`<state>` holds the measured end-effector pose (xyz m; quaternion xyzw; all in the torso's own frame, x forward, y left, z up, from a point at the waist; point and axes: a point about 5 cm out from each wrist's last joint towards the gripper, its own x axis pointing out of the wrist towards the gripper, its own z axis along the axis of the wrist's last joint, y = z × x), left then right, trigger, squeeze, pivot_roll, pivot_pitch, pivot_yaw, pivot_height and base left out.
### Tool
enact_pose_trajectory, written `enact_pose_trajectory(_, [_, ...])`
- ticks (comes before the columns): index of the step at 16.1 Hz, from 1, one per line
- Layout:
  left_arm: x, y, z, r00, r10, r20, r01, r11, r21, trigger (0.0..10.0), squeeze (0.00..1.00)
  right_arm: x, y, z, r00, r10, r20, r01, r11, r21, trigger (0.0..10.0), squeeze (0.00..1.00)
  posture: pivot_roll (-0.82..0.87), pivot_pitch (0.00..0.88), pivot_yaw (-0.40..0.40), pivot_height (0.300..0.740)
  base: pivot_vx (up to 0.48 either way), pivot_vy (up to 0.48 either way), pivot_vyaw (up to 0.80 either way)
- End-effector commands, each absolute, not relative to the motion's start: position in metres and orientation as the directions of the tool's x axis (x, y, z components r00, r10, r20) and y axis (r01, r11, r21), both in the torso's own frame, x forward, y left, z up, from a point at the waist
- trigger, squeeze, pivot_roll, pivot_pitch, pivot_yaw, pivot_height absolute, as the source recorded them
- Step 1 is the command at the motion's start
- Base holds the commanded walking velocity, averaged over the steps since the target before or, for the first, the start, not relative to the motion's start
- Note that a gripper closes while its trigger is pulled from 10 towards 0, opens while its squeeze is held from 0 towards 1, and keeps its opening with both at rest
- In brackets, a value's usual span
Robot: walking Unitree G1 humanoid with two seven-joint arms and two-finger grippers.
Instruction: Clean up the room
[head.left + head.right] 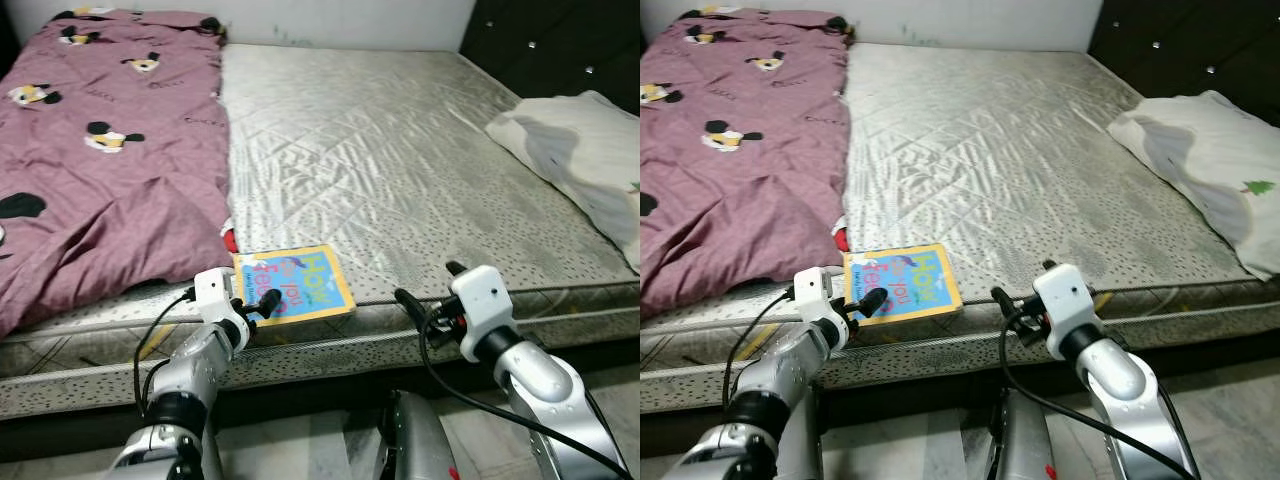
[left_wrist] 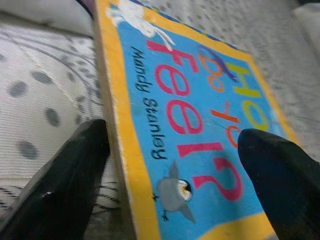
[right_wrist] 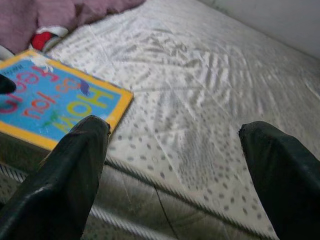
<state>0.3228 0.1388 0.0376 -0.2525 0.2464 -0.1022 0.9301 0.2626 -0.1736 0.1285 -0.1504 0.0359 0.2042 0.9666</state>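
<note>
A bare mattress [image 1: 400, 150] fills the scene, with a purple blanket [image 1: 100, 150] bunched over its left half and a pillow [image 1: 590, 150] at the far right edge. The book [image 1: 295, 283], blue with a yellow border, lies flat at the near edge of the mattress, just right of the blanket's hem, its near side sticking out slightly past the mattress rim. That slightly overhanging position probably explains the approach: the left gripper [image 1: 262, 303] comes in from the near side, low and level with the rim. In the left wrist view its fingers [image 2: 65, 185] stand spread, one beyond the book's bottom edge and one over the cover, so the jaws straddle the book without pinching it yet. The right gripper [image 1: 1008, 302] hovers at the mattress rim to the right of the book, near but apart from it, jaws wide and empty, seemingly held ready. A small red object [image 3: 47, 37] peeks from under the blanket just beyond the book; what it is cannot be told.
</note>
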Motion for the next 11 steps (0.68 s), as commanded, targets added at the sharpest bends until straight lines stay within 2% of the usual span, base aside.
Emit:
enact_pose_trajectory(1, [0.3116,0.1197,0.0227,0.776,-0.441,-0.452,0.090,0.786,-0.612,10.0,0.00,0.2618,-0.1765,0.1246,0.916,0.371,-0.152,-0.400,0.872,-0.281,10.0,0.00,-0.14,0.000,-0.109,0.496,0.000,0.000,0.00])
enact_pose_trajectory(2, [0.3112,0.1169,0.0233,0.759,-0.482,-0.438,0.103,0.753,-0.650,9.0,0.00,0.2611,-0.1761,0.1249,0.915,0.374,-0.151,-0.403,0.870,-0.285,10.0,0.00,-0.14,0.000,-0.109,0.496,0.000,0.000,0.00])
enact_pose_trajectory(3, [0.3108,0.1152,0.0238,0.742,-0.516,-0.427,0.107,0.721,-0.685,4.1,0.00,0.2610,-0.1767,0.1246,0.916,0.372,-0.152,-0.401,0.869,-0.289,10.0,0.00,-0.14,0.000,-0.109,0.496,0.000,0.000,0.00])
enact_pose_trajectory(4, [0.3122,0.1161,0.0244,0.739,-0.527,-0.420,0.095,0.698,-0.709,2.7,0.00,0.2604,-0.1780,0.1255,0.916,0.369,-0.155,-0.399,0.869,-0.291,10.0,0.00,-0.14,0.000,-0.107,0.496,0.000,0.000,0.00])
enact_pose_trajectory(5, [0.3142,0.1179,0.0252,0.733,-0.532,-0.423,0.089,0.692,-0.716,0.0,0.00,0.2609,-0.1784,0.1269,0.917,0.368,-0.152,-0.397,0.869,-0.294,10.0,0.00,-0.15,0.000,-0.105,0.496,0.000,0.000,0.00])
enact_pose_trajectory(11, [0.3146,0.1242,0.0224,0.693,-0.545,-0.471,0.081,0.708,-0.701,0.0,0.00,0.2641,-0.1796,0.1284,0.926,0.352,-0.138,-0.378,0.871,-0.314,10.0,0.00,-0.15,0.000,-0.103,0.496,0.000,0.000,0.00])
